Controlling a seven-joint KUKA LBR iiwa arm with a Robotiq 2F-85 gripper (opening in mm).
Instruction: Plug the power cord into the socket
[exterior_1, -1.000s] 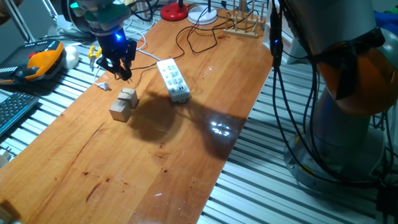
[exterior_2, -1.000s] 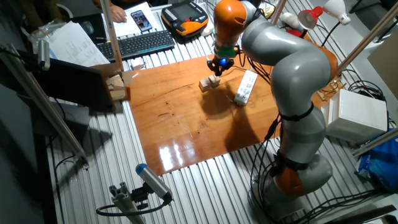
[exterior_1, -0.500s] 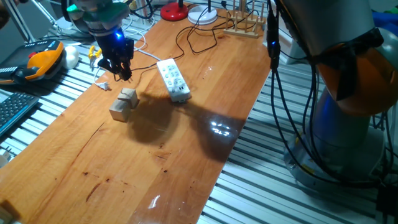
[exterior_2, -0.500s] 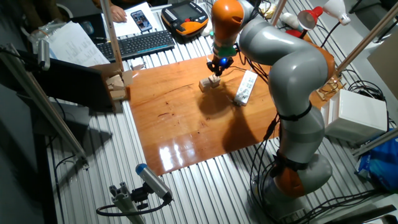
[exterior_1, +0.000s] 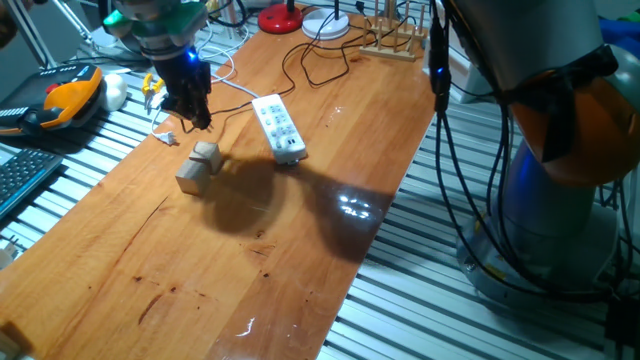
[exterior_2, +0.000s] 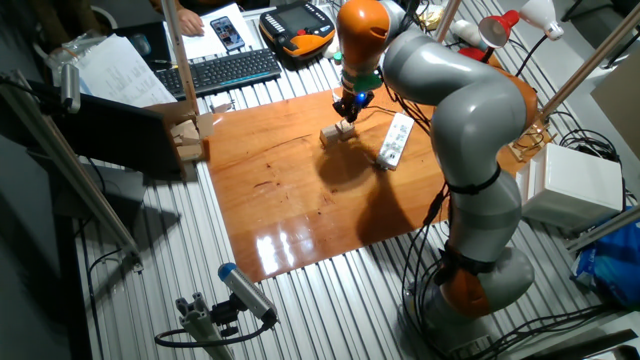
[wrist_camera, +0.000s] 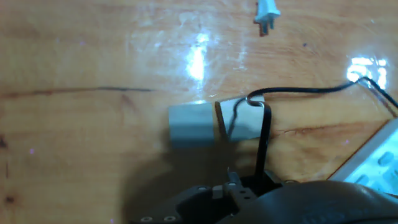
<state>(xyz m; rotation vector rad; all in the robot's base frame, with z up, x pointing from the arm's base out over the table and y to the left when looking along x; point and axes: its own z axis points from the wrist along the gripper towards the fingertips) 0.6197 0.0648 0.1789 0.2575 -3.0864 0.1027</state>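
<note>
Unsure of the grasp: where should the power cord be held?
At its plug end, from straight above: the thin power cord hangs limp from the gripper, so only the plug would steer. That end seems to rise toward the gripper.

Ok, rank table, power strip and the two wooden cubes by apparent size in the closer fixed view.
1. Table
2. Power strip
3. Far cube and near cube: look alike, unranked.

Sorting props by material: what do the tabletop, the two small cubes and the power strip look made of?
Tabletop: varnished wood, with visible grain and glossy glare. Cubes: likely bare wood, pale tan and matte. Power strip: probably plastic, smooth white casing.
</note>
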